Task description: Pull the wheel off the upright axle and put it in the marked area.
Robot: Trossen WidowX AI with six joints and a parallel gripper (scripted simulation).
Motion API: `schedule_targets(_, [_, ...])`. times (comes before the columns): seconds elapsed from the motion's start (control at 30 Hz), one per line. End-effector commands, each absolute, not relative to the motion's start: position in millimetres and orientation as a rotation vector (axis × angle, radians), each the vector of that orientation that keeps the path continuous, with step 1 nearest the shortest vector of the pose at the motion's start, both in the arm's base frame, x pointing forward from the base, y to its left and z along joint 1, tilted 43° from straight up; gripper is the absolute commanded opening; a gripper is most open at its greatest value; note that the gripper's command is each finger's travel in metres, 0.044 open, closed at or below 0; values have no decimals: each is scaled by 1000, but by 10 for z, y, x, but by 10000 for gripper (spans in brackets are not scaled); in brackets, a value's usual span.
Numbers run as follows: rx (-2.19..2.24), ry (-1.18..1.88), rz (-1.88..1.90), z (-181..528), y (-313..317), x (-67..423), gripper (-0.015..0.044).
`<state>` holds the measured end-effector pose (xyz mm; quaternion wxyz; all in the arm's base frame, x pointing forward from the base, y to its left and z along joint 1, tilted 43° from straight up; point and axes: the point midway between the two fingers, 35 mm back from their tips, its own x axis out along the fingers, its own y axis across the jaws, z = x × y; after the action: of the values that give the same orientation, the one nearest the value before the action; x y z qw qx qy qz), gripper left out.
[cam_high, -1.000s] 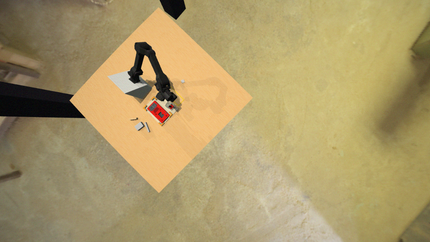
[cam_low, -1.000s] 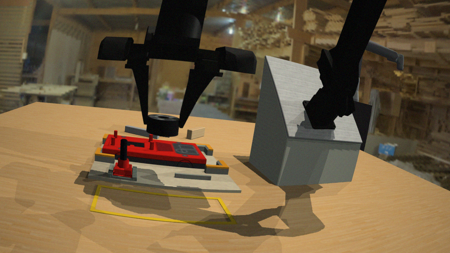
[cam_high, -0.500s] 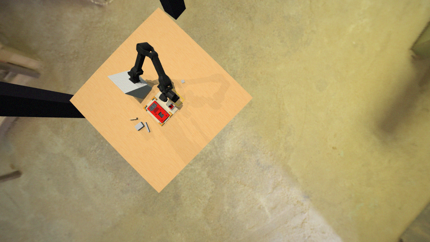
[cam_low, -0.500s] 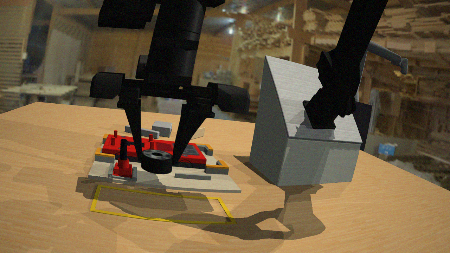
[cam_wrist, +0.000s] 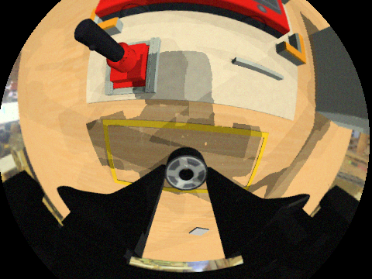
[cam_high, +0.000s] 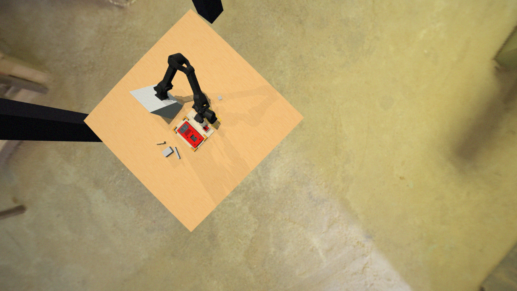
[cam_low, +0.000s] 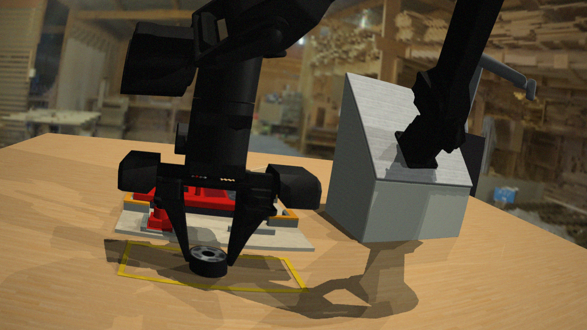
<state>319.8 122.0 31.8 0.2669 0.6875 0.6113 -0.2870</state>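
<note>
The black wheel (cam_low: pixel 208 259) (cam_wrist: pixel 186 173) with its grey hub sits low at the table top, inside the yellow marked area (cam_low: pixel 295 274) (cam_wrist: pixel 181 124) and close to one of its long lines. My gripper (cam_low: pixel 209 255) (cam_wrist: pixel 185 170) (cam_high: pixel 209 119) points straight down and is shut on the wheel, one finger on each side. The upright black axle (cam_wrist: pixel 98 42) (cam_low: pixel 157 219) (cam_high: pixel 206 128) stands bare on its red base, on the grey baseplate (cam_low: pixel 287 243) (cam_wrist: pixel 217 88) just behind the marked area. In the top view the arm hides the wheel.
A red chassis (cam_low: pixel 213 200) (cam_high: pixel 188 133) lies on the baseplate behind the axle. A large grey wedge block (cam_low: pixel 402 217) (cam_high: pixel 148 97) carries the arm's base. Loose grey parts (cam_high: pixel 167 152) and a small block (cam_high: pixel 219 97) lie on the table.
</note>
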Motion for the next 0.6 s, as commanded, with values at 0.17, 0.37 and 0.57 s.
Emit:
schedule_targets(0.17, [1853, 1652, -772, 322, 1225, 3196, 236])
schedule_targets(0.37, [1853, 1647, -780, 495, 1048, 3192, 300])
schedule_targets(0.57, [1857, 1644, -789, 751, 811, 3148, 300])
